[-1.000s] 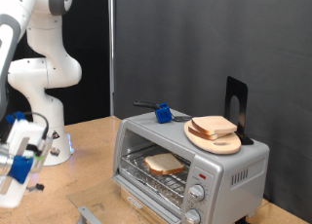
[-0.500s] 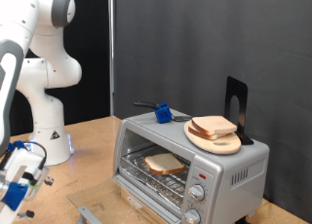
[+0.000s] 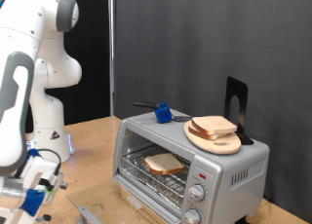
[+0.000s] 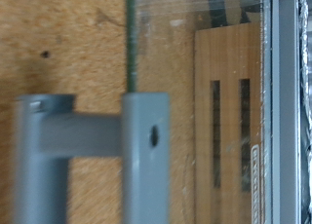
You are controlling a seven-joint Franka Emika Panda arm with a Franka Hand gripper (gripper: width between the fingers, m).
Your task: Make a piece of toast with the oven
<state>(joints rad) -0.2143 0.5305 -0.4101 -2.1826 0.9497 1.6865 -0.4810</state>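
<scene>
Now, 1 slice of toast [image 3: 164, 164] lies on the wire rack inside the oven [image 3: 191, 158], whose door is open. Two more slices sit on the round plate [image 3: 226, 144] on top of the oven. The gripper [image 3: 37, 185] hangs low at the exterior view's left, well apart; its jaws are open.

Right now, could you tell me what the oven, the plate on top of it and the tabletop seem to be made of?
The oven looks like brushed silver metal with a dull sheen and a wire rack inside. The plate appears to be pale, matte wood, under two bread slices. The tabletop seems to be speckled chipboard or cork-like board; it is hard to tell which.
</scene>
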